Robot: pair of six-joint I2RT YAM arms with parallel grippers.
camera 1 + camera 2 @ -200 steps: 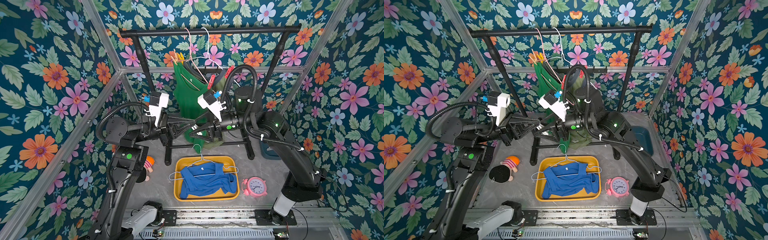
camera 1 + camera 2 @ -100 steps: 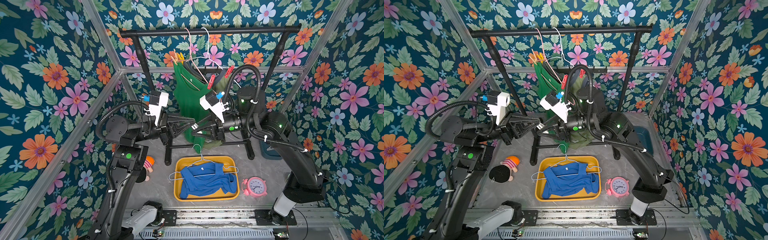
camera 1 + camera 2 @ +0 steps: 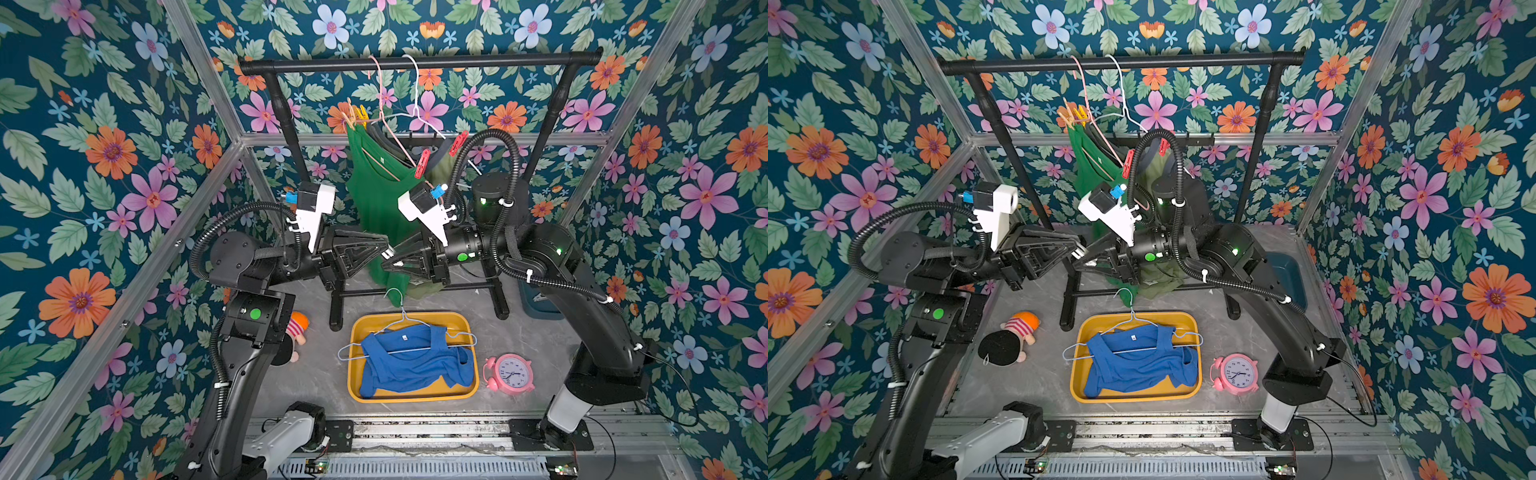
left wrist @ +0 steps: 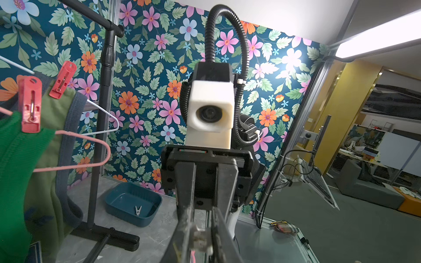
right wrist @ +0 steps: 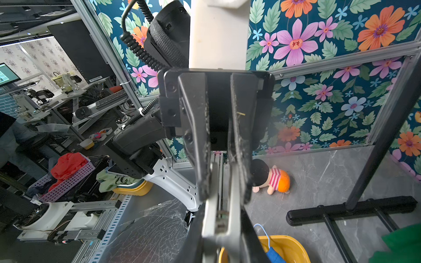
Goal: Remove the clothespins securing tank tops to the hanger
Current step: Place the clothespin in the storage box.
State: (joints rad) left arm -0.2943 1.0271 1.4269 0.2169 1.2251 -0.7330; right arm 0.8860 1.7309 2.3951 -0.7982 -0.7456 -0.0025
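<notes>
The black rack [image 3: 498, 59] spans the upper middle of both top views. From it hang the green tank top [image 3: 376, 199] and, behind it, the olive tank top [image 4: 60, 107]. The blue tank top [image 3: 411, 363] lies in the yellow tray [image 3: 415, 316] at lower centre.

Both arms reach in level and meet tip to tip just below the frame's centre, the left gripper [image 3: 388, 250] against the right gripper [image 3: 384, 264]. Between them is a grey clothespin [image 5: 218, 236], seen at the lower centre of the right wrist view. The right gripper's fingers are closed about its joined end. The left gripper's fingers [image 5: 196, 136] flank its two arms with a narrow gap, and I cannot tell whether they press it.

This reads as a handover. To do it well, the right grip should be firm before the left lets go fully. The left should then back straight out along its own line, so it does not twist the pin loose. The teal bin [image 4: 133, 202], at the lower left of the left wrist view, holds one pale pin [image 4: 137, 210] and looks the likely drop spot.

Not yet removed are two red clothespins [image 3: 423, 164] just right of the green top and a yellow and peach pair [image 3: 356, 116] at its upper left.
</notes>
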